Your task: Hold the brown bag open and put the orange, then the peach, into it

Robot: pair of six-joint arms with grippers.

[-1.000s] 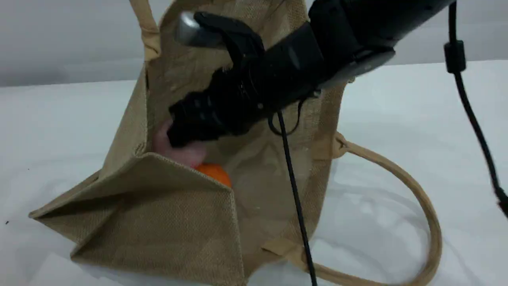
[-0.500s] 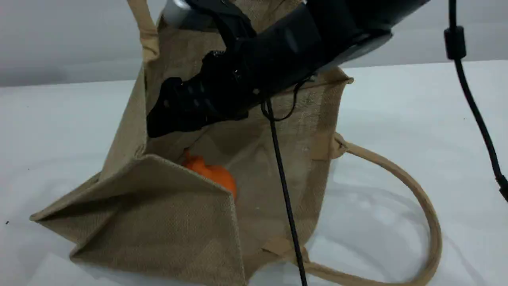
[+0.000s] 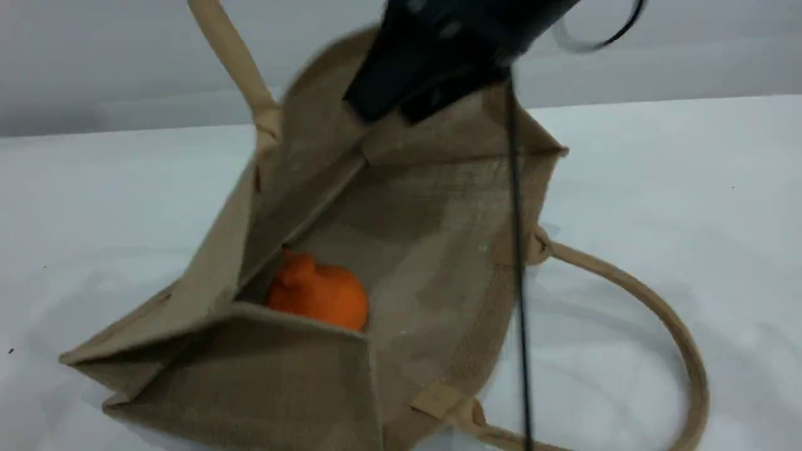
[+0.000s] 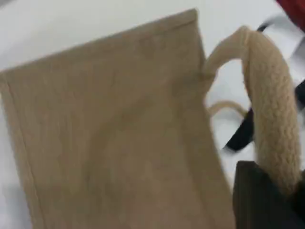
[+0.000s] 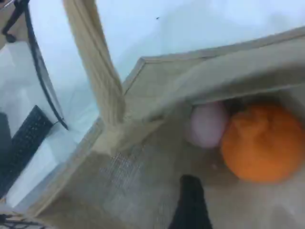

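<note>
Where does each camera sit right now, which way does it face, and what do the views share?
Scene view: fixed, slanting down across the table at the brown bag; a dark arm enters from the top.
Left wrist view: beside the bag's outer wall, left gripper shut on the bag's handle.
Right wrist view: above the mouth, looking in; one fingertip shows.
Shared: scene and right wrist views show the orange; the peach shows only from the right wrist.
</note>
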